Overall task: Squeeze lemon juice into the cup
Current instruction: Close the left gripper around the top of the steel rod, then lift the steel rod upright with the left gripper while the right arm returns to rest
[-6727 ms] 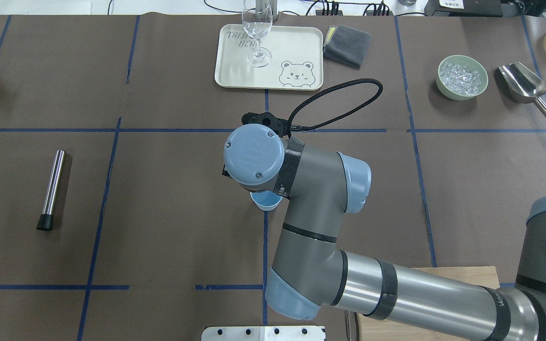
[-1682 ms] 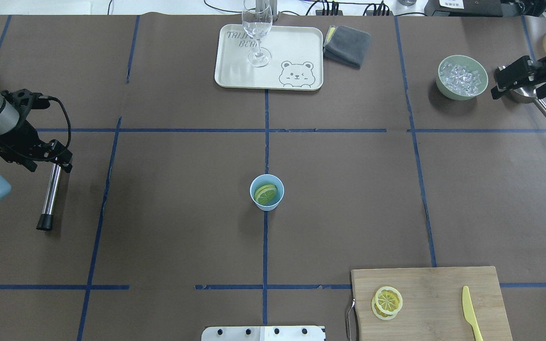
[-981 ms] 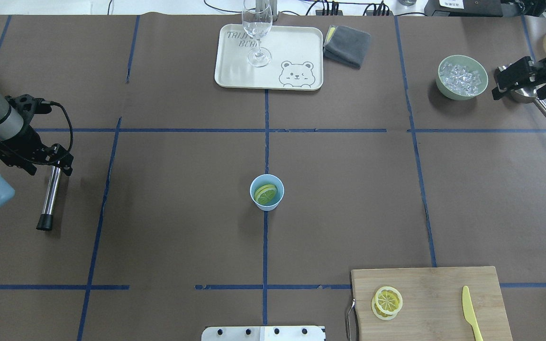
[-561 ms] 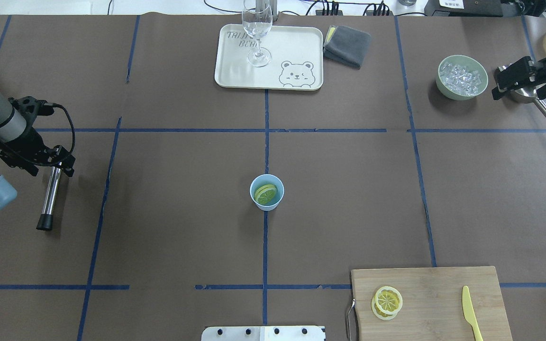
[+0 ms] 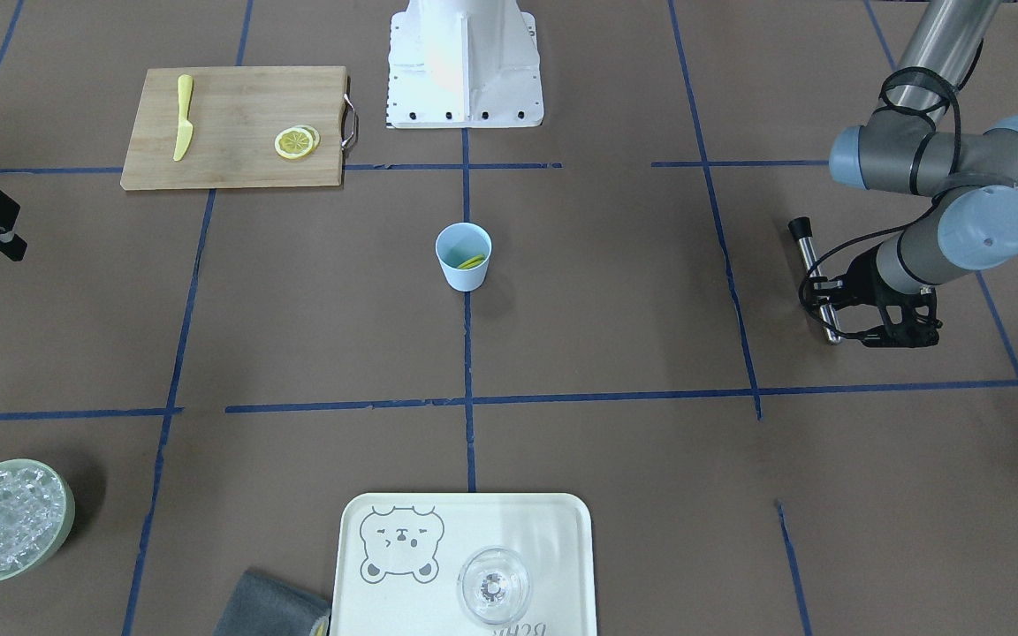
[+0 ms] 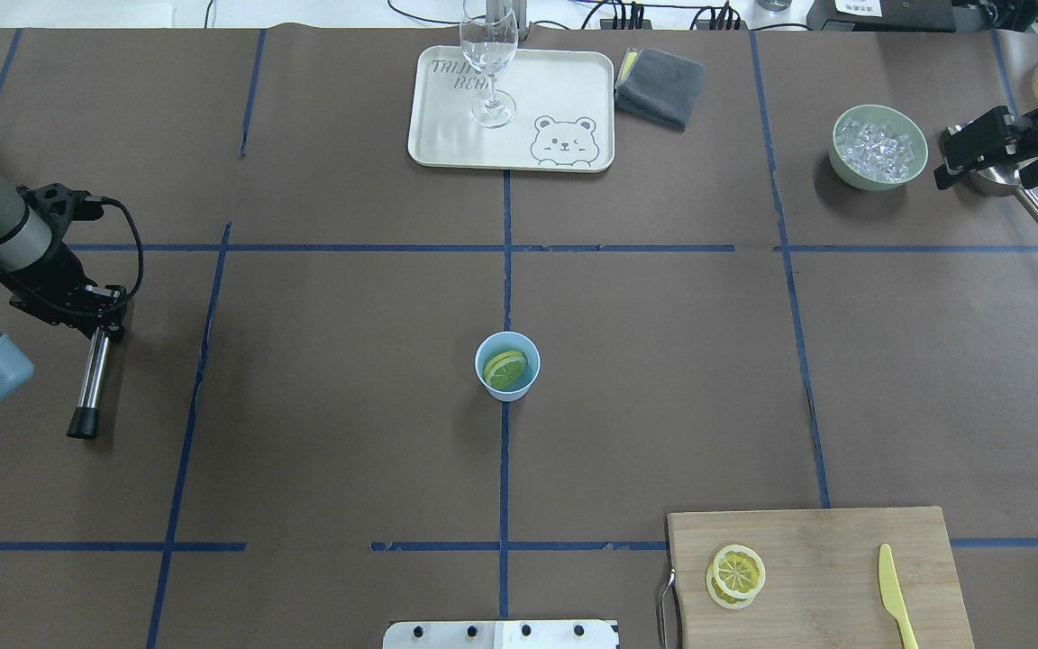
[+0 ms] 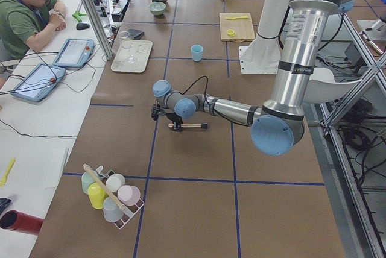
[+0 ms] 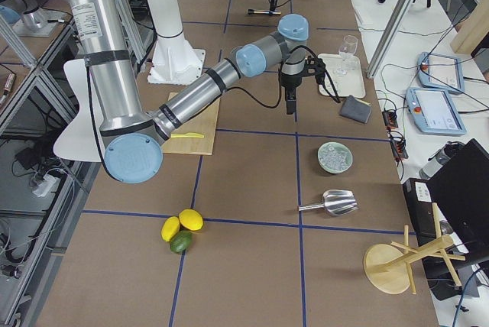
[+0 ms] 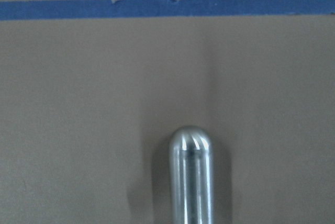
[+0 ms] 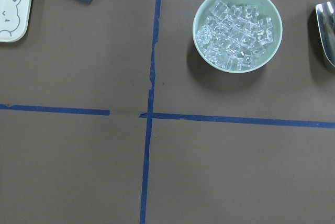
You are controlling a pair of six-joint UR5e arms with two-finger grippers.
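Observation:
The light-blue cup (image 6: 523, 383) stands at the table's centre, also in the front view (image 5: 461, 276). A lemon slice (image 6: 505, 368) lies tilted inside it, and its edge shows in the front view (image 5: 472, 261). My left gripper (image 6: 103, 311) is far to the left, pointing down over the upper end of a steel muddler (image 6: 89, 379). Its fingers look open and hold nothing. The left wrist view shows the muddler's rounded end (image 9: 190, 171). My right gripper (image 6: 947, 160) is open and empty, raised at the far right beside the ice bowl (image 6: 878, 147).
A wooden cutting board (image 6: 825, 577) at the front right holds two stacked lemon slices (image 6: 736, 574) and a yellow plastic knife (image 6: 896, 595). A tray (image 6: 564, 90) with a clear glass (image 6: 488, 63), a grey cloth (image 6: 660, 86) and a steel scoop (image 6: 1037, 207) are at the back.
The right arm left the cup and now hangs by the ice bowl; a lemon slice lies in the cup. In the last second my left gripper began to close around the muddler's upper end.

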